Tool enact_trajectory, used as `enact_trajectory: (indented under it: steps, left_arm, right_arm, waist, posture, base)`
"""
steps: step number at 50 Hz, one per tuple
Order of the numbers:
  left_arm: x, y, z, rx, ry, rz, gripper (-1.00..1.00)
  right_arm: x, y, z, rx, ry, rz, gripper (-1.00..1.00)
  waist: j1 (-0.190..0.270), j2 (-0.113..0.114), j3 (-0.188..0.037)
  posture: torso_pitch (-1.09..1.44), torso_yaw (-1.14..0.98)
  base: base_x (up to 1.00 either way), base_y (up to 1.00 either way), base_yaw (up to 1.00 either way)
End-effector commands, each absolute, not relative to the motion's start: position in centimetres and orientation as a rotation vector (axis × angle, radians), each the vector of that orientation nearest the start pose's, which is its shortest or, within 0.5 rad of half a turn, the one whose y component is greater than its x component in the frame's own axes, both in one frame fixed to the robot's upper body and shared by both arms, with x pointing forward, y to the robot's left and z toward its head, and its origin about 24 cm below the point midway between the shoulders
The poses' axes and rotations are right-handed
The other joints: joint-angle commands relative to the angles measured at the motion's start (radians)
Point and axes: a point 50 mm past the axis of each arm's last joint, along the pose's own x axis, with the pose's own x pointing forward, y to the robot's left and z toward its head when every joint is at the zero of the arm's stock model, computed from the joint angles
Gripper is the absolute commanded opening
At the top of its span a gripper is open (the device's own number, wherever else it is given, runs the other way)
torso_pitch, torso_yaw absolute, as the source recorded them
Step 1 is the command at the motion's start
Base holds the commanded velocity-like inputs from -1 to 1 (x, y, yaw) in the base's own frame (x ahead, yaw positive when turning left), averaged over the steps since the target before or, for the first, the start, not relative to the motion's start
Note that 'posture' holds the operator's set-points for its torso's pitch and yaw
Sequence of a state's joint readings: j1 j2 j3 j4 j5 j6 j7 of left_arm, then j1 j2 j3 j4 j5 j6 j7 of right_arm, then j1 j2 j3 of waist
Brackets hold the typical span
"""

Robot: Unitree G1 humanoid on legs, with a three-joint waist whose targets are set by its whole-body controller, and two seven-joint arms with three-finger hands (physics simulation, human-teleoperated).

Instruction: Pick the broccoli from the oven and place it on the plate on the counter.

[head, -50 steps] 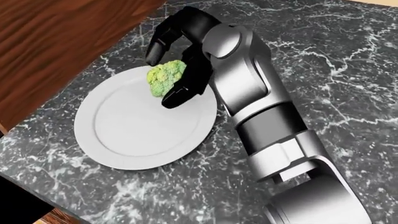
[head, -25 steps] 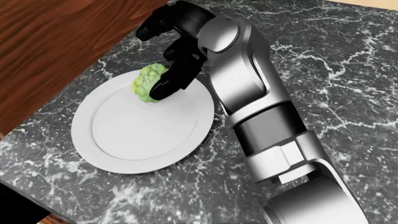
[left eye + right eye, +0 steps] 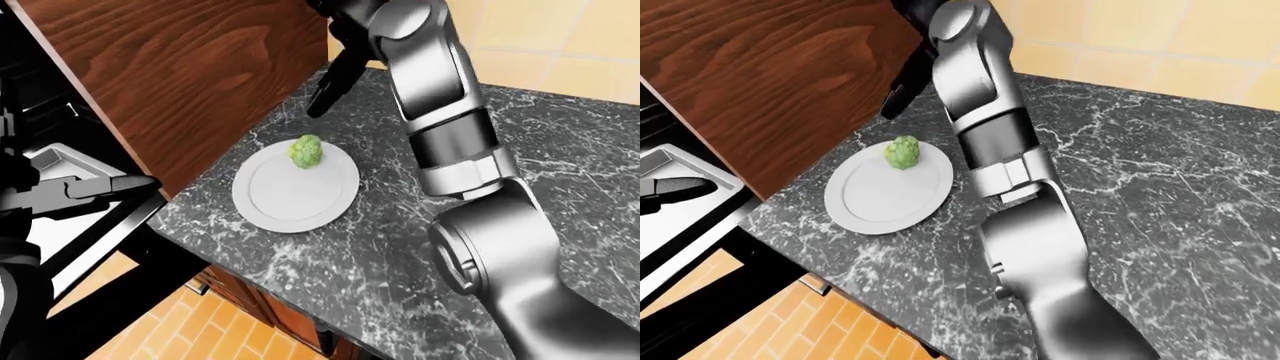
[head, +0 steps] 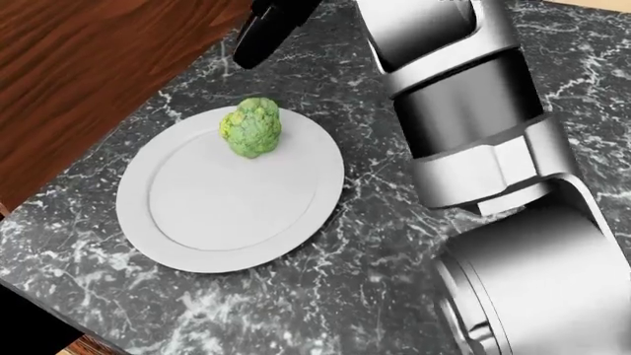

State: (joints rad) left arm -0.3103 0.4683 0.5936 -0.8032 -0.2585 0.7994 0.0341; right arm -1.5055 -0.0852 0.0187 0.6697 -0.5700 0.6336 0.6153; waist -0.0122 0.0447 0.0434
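**A:** ok standing right here, where's the broccoli (image 4: pixel 252 127) at?

**B:** sitting on the white plate (image 4: pixel 197 237), up near the rim at the plate's upper edge in the head view. Small chunky floret, bumpy bright green with some yellowish patches, standing more or less upright on its stem end. Nothing's touching it.

**A:** and the right hand (image 3: pixel 335 75)?

**B:** up above the plate toward the top centre of the left-eye view, clear of the broccoli. Black fingers (image 4: pixel 258 35) poke down into the top of the head view. They hang loose and spread, not wrapped around anything.

**A:** the plate's where exactly?

**B:** on the dark marbled counter (image 3: pixel 1160 172), close to its left edge, right under the brown wood cabinet door (image 3: pixel 760 67). The big silver right arm (image 4: pixel 464 111) fills the right side of the head view.

**A:** left hand?

**B:** dark shape at the left edge of the left-eye view (image 3: pixel 85 191), by the oven. Can't tell if its fingers are apart or together.
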Motion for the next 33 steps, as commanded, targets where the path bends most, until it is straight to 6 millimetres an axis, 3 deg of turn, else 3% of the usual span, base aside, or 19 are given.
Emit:
enact_trajectory:
  steps: [1, 12, 17, 22, 33]
  left_arm:
    - [19.8, 26.5, 27.6, 0.239, -0.528, 0.382, 1.00]
    - [19.4, 26.8, 27.5, 0.240, -0.526, 0.395, 1.00]
    - [19.2, 26.8, 27.6, 0.243, -0.525, 0.402, 1.00]
    - [18.6, 26.9, 27.9, 0.243, -0.529, 0.409, 1.00]
    - [18.2, 27.1, 28.4, 0.244, -0.539, 0.420, 1.00]
  right_arm:
    - [37.7, -4.7, 37.3, -0.737, -0.151, 0.393, 1.00]
    - [34.9, -7.3, 44.6, -0.645, -0.383, 0.184, 1.00]
    - [33.5, -8.4, 44.7, -0.634, -0.431, 0.122, 1.00]
    - [30.5, -10.3, 46.8, -0.588, -0.522, 0.029, 1.00]
    - [26.6, -13.2, 46.5, -0.540, -0.560, -0.078, 1.00]
  waist:
    - [0.000, 0.007, -0.023]
    - [0.004, 0.006, -0.013]
    - [0.006, 0.002, -0.007]
    - [0.005, -0.003, -0.003]
    - [0.005, -0.007, 0.006]
  posture:
    - [0.00, 0.00]
    - [0.00, 0.00]
    - [0.00, 0.00]
    - [0.00, 0.00]
    - [0.00, 0.00]
  base:
    - [0.00, 0.00, 0.00]
    - [0.00, 0.00, 0.00]
    - [0.00, 0.00, 0.00]
    - [0.00, 0.00, 0.00]
    - [0.00, 0.00, 0.00]
